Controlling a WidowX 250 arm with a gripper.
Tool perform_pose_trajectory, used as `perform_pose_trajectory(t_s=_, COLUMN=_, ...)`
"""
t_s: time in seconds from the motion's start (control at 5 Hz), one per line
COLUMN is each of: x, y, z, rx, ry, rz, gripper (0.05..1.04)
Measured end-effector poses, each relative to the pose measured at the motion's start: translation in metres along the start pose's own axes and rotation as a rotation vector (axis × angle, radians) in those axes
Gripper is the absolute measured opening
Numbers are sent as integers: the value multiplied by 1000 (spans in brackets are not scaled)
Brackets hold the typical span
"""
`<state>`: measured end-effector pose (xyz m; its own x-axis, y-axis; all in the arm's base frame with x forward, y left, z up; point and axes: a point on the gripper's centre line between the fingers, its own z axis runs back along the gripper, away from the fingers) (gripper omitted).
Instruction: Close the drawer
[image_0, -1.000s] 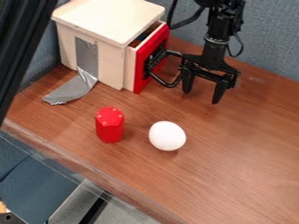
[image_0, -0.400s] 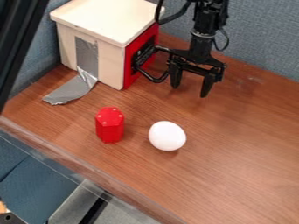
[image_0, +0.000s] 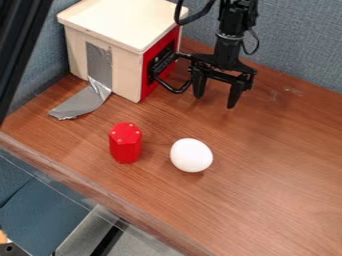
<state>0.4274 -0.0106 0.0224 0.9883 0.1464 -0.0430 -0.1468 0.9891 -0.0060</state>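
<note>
My black two-finger gripper, wide and empty, top middle, by black loop handle: I guess for pushing; red flat drawer front, upper left, looks shut

The box is showing cream, drawer red, handle black, tape silver; the table is showing grained brown, ball white, block pale-dotted red, wall mottled grey-blue.

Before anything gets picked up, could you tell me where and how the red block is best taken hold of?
I would grip the red block by two opposite side faces near its top, coming straight from above. It stands upright, its flat sides should suit two fingers, and a gap separates it from the white ball.
</note>
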Motion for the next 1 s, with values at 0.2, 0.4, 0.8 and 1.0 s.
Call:
perform_pose_trajectory(t_s=0.2, x=2, y=2, z=3, rx=-2, ry=-8, rz=6, gripper=998)
perform_pose_trajectory(t_s=0.4, x=3, y=3, z=3, rx=1, ry=-8, rz=5, gripper=998)
perform_pose_trajectory(t_s=0.8, x=2, y=2, z=4, rx=-3, ry=-1, rz=-10, gripper=998)
perform_pose_trajectory(t_s=1.0, x=1, y=-1, z=4, rx=-22, ry=3, rz=-12, gripper=998)
